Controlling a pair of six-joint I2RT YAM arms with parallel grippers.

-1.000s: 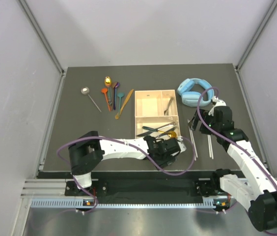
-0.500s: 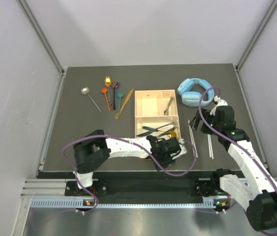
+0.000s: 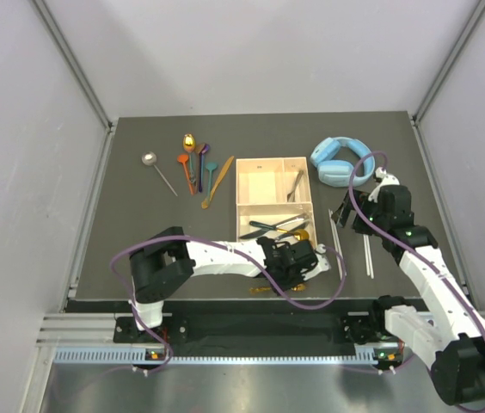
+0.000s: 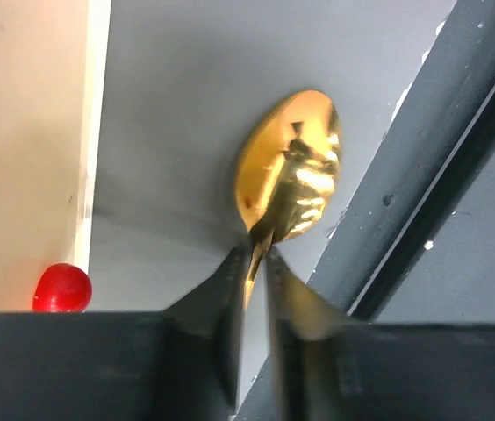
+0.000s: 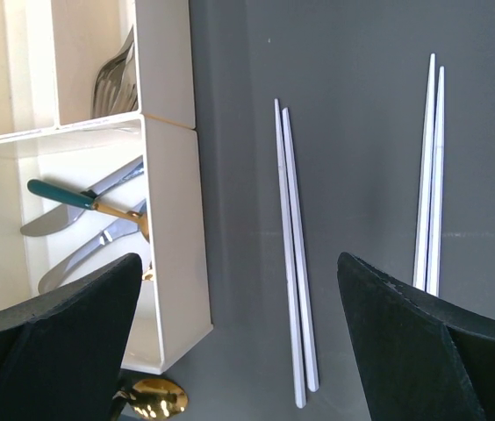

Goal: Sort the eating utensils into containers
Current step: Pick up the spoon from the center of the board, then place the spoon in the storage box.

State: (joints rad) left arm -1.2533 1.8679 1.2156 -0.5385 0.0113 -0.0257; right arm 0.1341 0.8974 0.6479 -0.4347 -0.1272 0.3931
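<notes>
My left gripper is shut on the neck of a gold spoon, whose bowl lies on the dark table just off the near right corner of the cream tray with its red dot. In the top view that gripper sits right at the corner of the tray. My right gripper hangs open over a pair of pale chopsticks; a second pair lies further right. The same gold spoon shows below the tray wall. Knives lie in the near section, forks in the narrow back one.
Loose at the back left lie a silver spoon, an orange spoon, another gold spoon, a purple spoon, a teal spoon and a wooden knife. Light-blue headphones rest behind the right arm.
My left gripper has closed from wide open onto the gold spoon at the tray's near right corner. A gold glint now shows under the left arm near the table's front edge. The right arm barely moved.
</notes>
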